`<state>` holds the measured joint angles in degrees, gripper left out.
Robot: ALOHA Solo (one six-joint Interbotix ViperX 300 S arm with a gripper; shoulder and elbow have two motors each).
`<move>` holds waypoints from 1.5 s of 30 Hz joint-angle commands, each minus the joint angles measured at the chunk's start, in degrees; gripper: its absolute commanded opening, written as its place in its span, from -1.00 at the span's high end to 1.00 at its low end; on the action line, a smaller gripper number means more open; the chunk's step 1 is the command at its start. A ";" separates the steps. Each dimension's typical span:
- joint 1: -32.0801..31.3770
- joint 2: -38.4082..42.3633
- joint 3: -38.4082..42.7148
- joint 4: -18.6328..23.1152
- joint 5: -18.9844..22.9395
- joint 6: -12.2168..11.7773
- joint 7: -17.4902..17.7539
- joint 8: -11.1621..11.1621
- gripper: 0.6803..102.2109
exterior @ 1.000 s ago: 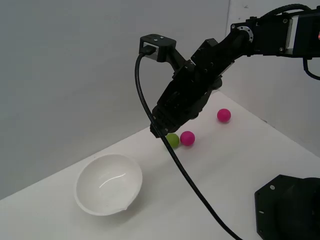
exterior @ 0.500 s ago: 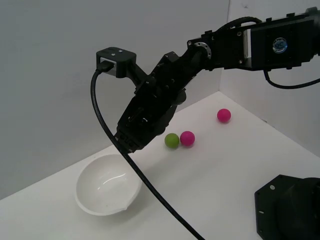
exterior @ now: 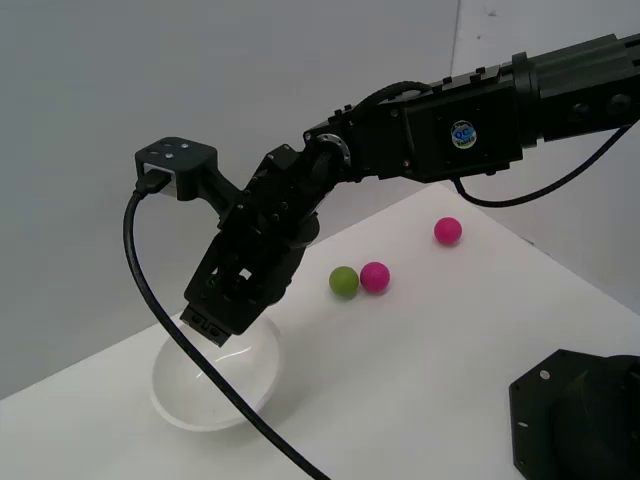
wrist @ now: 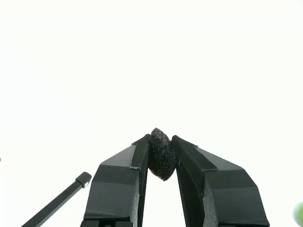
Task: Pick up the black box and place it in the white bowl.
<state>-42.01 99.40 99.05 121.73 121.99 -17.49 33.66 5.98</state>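
Note:
The wrist view shows the black box [wrist: 162,153], a small rough dark lump, pinched between my two fingers; my gripper [wrist: 161,147] is shut on it. In the exterior view my gripper [exterior: 213,325] hangs just above the hollow of the white bowl [exterior: 250,385], which sits on the table at the exterior view's left. The arm and its cable cover much of the bowl. The box itself is hidden by the fingers in the exterior view.
A green ball [exterior: 344,281] and a pink ball [exterior: 375,276] lie touching near the table's middle, and a second pink ball [exterior: 448,231] lies farther back right. A black base [exterior: 575,415] stands at the front right. A grey wall runs behind the table.
My arm has swung from above the green and pink balls toward the exterior view's left and downward, and my gripper now sits over the bowl. The balls and bowl have not moved.

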 commanded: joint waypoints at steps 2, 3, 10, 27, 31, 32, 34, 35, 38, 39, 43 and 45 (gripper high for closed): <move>-0.44 0.97 1.23 -0.97 -1.49 -1.41 0.18 0.70 0.96; -0.44 0.79 1.14 -1.05 -1.49 -1.41 0.09 0.79 0.96; -0.44 0.35 0.70 -0.97 -1.41 -1.41 0.09 0.70 0.92; -0.44 -0.62 -0.35 -0.97 -1.41 -1.41 0.09 0.79 -0.26; -0.44 -0.70 -0.35 -0.97 -1.41 -1.41 0.09 0.79 -0.62; -0.44 -0.70 -0.26 -0.97 -1.41 -1.41 0.09 0.79 -0.72; -0.44 -0.70 -0.44 -0.97 -1.41 -1.41 0.09 0.79 -0.87; -0.44 -0.88 -0.53 -0.97 -1.41 -1.41 0.09 0.79 -0.89; -0.44 -0.97 -0.62 -0.97 -1.41 -1.41 0.09 0.79 -0.88; -0.44 -0.97 -0.62 -0.97 -1.41 -1.41 0.09 0.79 -0.89; -0.44 -0.88 -0.53 -0.97 -1.49 -1.41 0.09 0.79 -0.88; -0.44 -0.70 -0.26 -0.88 -1.41 -1.41 0.18 0.88 -0.88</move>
<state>-42.01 97.38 96.94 121.64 121.90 -17.49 33.49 6.15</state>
